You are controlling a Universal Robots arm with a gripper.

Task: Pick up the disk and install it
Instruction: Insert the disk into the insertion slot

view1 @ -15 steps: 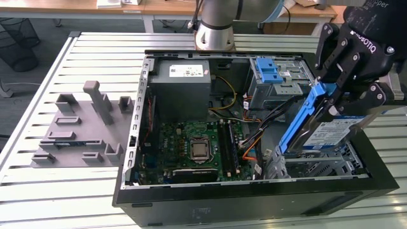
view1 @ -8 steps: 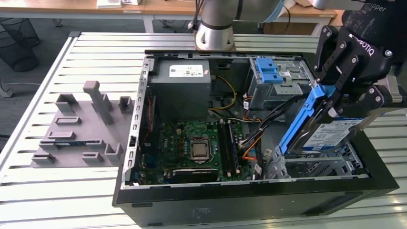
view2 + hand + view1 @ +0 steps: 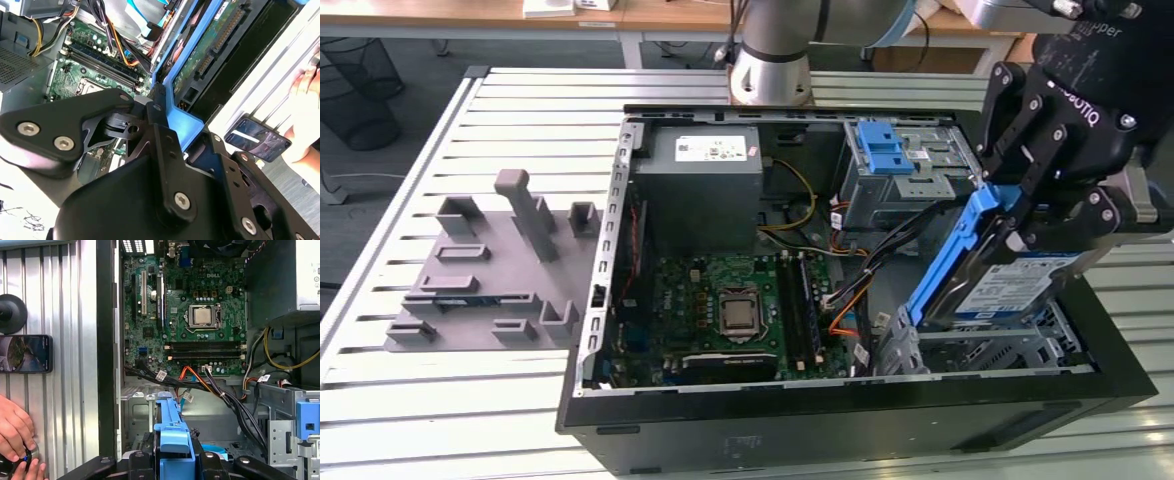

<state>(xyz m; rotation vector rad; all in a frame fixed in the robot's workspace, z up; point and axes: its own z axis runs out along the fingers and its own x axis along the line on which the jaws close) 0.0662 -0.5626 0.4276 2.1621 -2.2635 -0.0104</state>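
The disk (image 3: 1011, 287), a silver-grey drive with a white and blue label in a bright blue bracket (image 3: 945, 268), hangs tilted, nearly on edge, over the metal drive cage (image 3: 994, 352) at the front of the open computer case (image 3: 854, 425), on the exterior view's right. My black gripper (image 3: 1030, 215) is shut on its upper end. The second wrist view shows the disk's green circuit board (image 3: 216, 44) and the blue bracket (image 3: 176, 111) between the fingers (image 3: 162, 142). In the first wrist view the blue bracket (image 3: 172, 436) points into the cage (image 3: 140, 415).
Inside the case lie the motherboard (image 3: 734, 305), loose cables (image 3: 854, 285), a grey power supply box (image 3: 698, 180) and a blue latch piece (image 3: 887, 150). A grey holder fixture (image 3: 494, 270) stands on the slatted table. A phone (image 3: 25, 354) and a person's hand (image 3: 15, 432) are beside the case.
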